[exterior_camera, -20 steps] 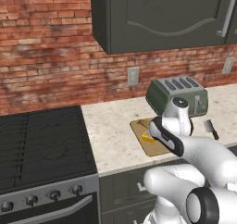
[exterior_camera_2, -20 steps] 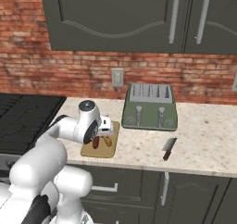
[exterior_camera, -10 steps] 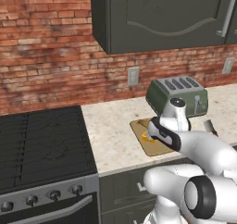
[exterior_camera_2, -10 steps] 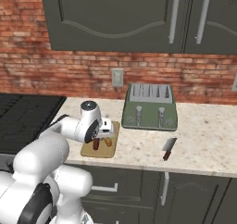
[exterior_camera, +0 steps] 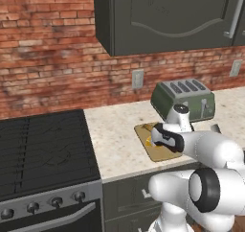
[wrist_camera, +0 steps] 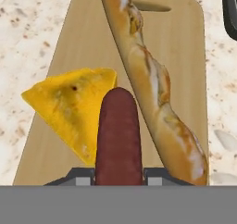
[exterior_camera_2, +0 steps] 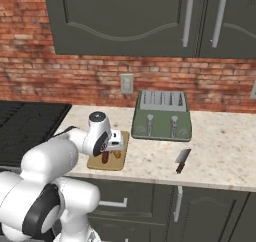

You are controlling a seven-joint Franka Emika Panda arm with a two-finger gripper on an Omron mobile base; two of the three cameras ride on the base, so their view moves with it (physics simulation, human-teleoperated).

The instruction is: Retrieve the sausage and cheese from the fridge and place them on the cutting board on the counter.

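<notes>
Lowering sausage onto cutting board beside cheese; hand grips it. Next: open fingers, retreat.

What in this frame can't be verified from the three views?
- Hand view: whether the sausage touches the cutting board; its near end sits between the fingertips.
- Left base view: most of the board is hidden behind the gripper.
- Right base view: the cheese sits behind the hand.

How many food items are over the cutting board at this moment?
3. The cheese lies on the cutting board's left part, the baguette lies along its right part, and the sausage is between them, gripped in the fingers.
</notes>
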